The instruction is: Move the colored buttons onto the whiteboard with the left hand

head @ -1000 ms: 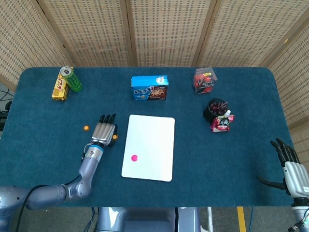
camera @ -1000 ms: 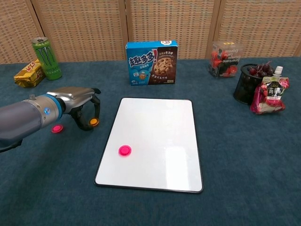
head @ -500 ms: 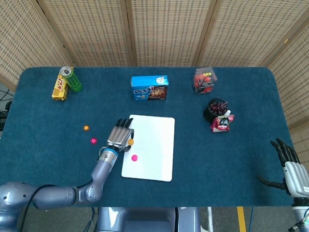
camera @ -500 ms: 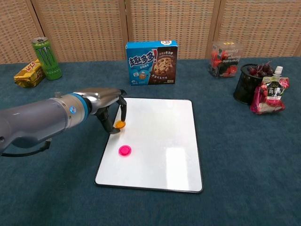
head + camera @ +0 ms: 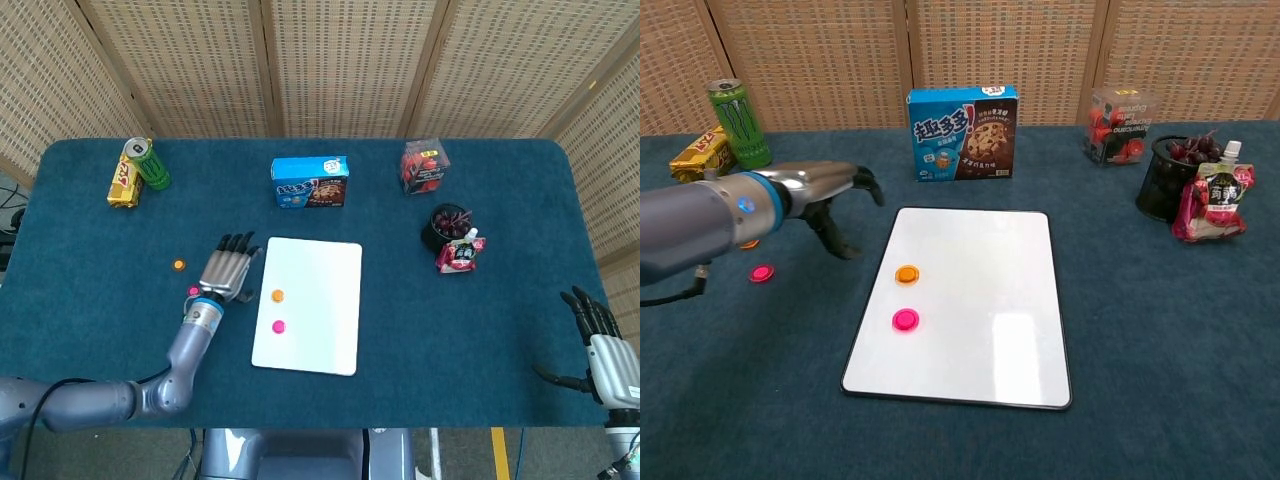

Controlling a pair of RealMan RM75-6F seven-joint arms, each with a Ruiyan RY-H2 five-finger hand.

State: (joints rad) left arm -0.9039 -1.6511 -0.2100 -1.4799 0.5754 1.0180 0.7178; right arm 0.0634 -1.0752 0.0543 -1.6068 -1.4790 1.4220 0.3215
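Two buttons (image 5: 906, 274) (flat) on whiteboard (image 5: 990, 300), long axis front-to-back.

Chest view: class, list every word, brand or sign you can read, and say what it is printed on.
"趣多多": blue cookie box.
Claw-mark "M" logo: green can.
Yellow snack pack, clear red-filled box, pink drink pouch: print too small or blurred to read.

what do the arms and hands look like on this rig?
Left arm: glossy silver-grey shell, blue ring with a small light at the wrist, thin black cable underneath. Left hand: silver back, black fingers. Right hand: same silver body, black fingers, black cable beside it.
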